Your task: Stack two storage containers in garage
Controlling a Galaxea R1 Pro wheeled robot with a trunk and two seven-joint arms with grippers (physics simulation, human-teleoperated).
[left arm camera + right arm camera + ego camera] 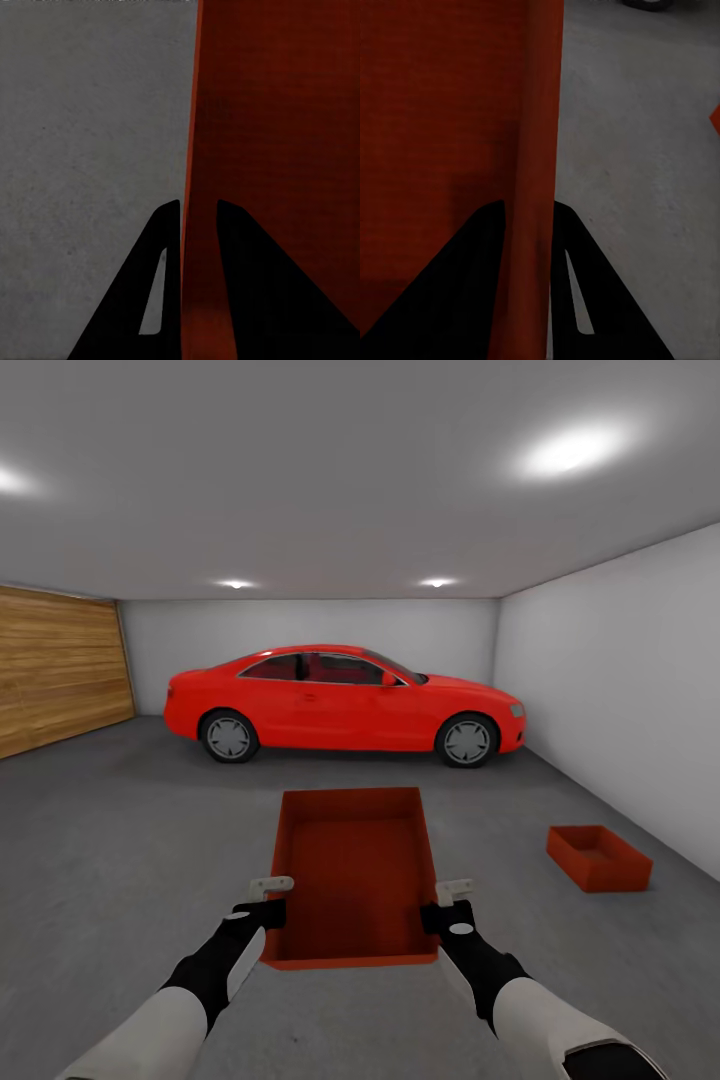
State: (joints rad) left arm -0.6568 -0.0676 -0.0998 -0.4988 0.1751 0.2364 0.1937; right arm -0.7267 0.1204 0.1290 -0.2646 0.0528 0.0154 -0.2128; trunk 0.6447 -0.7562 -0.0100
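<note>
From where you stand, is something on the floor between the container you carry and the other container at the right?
Nothing visible. Bare concrete floor lies between the held container and the second container near the right wall. The red car stands farther back, out of that path.

Both arms reach forward and slightly inward, white forearms ending in black wrists, the left from 7 o'clock and the right from 5 o'clock in the head view. The left gripper [272,898] clamps the left wall of the bin [355,865], one finger [161,277] outside and one inside. The right gripper [448,900] clamps the right wall the same way, its fingers [577,285] straddling the rim, both wrists level with each other.
</note>
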